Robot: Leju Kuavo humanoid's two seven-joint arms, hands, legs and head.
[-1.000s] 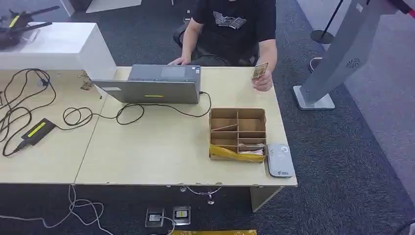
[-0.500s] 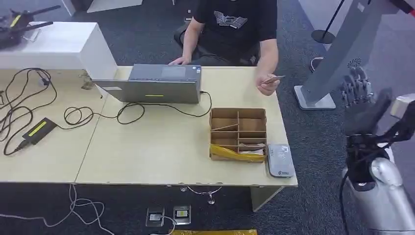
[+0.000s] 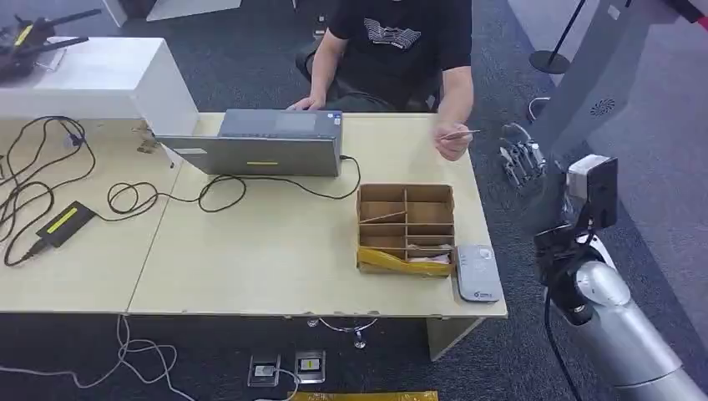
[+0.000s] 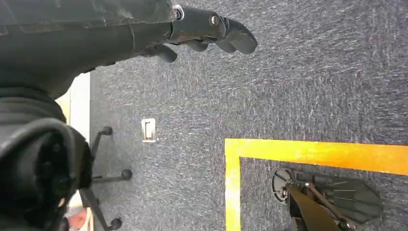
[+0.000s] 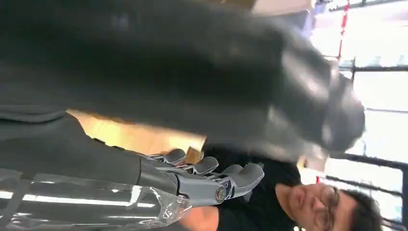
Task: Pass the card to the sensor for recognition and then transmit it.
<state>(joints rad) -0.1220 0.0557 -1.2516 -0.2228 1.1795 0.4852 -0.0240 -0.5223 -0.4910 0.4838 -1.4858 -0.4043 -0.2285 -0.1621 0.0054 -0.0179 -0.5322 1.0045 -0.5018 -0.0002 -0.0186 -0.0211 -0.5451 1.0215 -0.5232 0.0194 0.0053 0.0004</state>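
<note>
A person seated behind the table holds the card (image 3: 458,134) edge-on, out past the table's far right corner. My right hand (image 3: 521,160) hangs beside the table's right edge, a short gap from the card, fingers apart and holding nothing. In the right wrist view that hand (image 5: 208,179) stretches toward the person in the black shirt. The grey card sensor (image 3: 478,273) lies flat at the table's front right corner. My left hand (image 4: 207,32) hangs over the carpet with loosely bent fingers and nothing in them.
A compartmented cardboard box (image 3: 407,224) stands just left of the sensor. A laptop (image 3: 265,143), cables and a power brick (image 3: 62,222) lie further left. A grey kiosk stand (image 3: 574,100) rises right of the table. Yellow floor tape (image 4: 308,151) marks the carpet.
My right arm has come up into view at the right and its hand has swung left toward the card. The person has tipped the card from upright to flat.
</note>
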